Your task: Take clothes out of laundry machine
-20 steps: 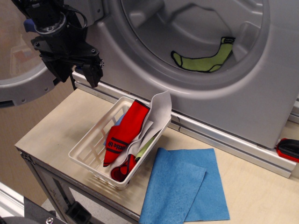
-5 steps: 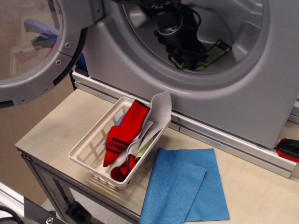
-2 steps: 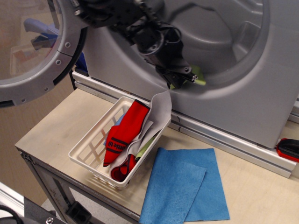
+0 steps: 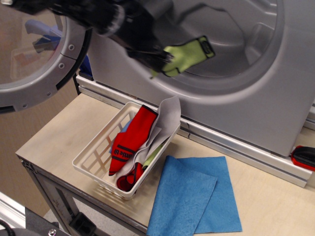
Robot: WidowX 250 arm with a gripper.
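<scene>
The lime-green sock [image 4: 187,55] with black trim hangs in the air in front of the laundry machine's [image 4: 275,103] round opening, its black-edged cuff to the right. My gripper [image 4: 156,63] is shut on the sock's left end, above the white basket's far edge. The arm is motion-blurred and reaches in from the upper left. The grey drum [image 4: 231,34] behind shows no other clothes. The round glass door [image 4: 34,54] stands open at the left.
A white slatted basket [image 4: 93,164] on the wooden table [image 4: 54,135] holds a red sock [image 4: 130,140] with black lettering and a grey-white cloth [image 4: 170,115]. Two flat blue cloths [image 4: 194,196] lie right of it. A red-black object [image 4: 304,157] sits at the right edge.
The gripper reached into the drum, closed on the green sock, and pulled it out leftward and up; the sock now hangs outside the opening.
</scene>
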